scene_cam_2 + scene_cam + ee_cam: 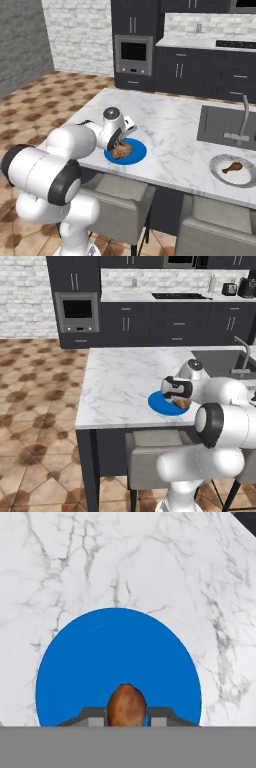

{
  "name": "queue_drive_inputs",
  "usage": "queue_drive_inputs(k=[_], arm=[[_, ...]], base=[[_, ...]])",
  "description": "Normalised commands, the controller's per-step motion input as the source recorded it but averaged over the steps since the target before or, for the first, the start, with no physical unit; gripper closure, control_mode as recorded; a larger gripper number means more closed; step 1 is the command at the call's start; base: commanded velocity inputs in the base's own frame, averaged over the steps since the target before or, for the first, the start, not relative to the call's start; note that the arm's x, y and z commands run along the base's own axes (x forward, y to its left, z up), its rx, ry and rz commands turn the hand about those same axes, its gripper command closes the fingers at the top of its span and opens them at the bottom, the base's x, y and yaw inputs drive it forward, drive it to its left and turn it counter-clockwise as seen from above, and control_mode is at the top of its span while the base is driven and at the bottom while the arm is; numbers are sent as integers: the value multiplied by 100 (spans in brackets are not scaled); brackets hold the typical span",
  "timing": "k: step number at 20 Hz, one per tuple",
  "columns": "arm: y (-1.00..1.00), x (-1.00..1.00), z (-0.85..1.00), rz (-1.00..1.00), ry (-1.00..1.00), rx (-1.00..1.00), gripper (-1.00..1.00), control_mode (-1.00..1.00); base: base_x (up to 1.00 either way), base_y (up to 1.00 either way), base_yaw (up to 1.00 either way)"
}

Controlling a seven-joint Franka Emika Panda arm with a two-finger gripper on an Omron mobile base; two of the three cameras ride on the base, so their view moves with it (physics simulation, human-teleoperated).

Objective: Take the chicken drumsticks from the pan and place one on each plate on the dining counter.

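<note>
My gripper [126,714] is shut on a golden-brown chicken drumstick [126,704], its dark fingertips [95,716] on either side. The drumstick [121,150] sits low over the near part of the bright blue plate [136,152]; whether it touches the plate I cannot tell. The blue plate [162,404] lies near the front edge of the marble dining counter [120,381], with the gripper [181,402] above it. A second drumstick [232,167] lies on the pale grey-white plate [220,175] further right on the counter [170,120]. The pan is out of view.
A sink [220,127] with a faucet [244,117] is set into the counter behind the grey-white plate. Grey stools [120,200] stand under the counter's front edge. Dark cabinets, an oven [77,311] and a cooktop [177,296] line the far wall.
</note>
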Motion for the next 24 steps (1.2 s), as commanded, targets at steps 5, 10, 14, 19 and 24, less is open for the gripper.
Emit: queue_drive_inputs(k=[5, 10, 14, 19, 24], arm=[[0, 22, -13, -3, 0, 2, 100, -100], [0, 16, -14, -2, 2, 0, 100, -100], [0, 14, -13, -1, 1, 1, 100, -100], [0, 16, -12, -1, 1, 1, 100, -100], [0, 12, -6, 0, 0, 2, 100, -100]], base=[[0, 0, 0], [0, 0, 0], [0, 0, 0], [0, 0, 0], [0, 0, 0]])
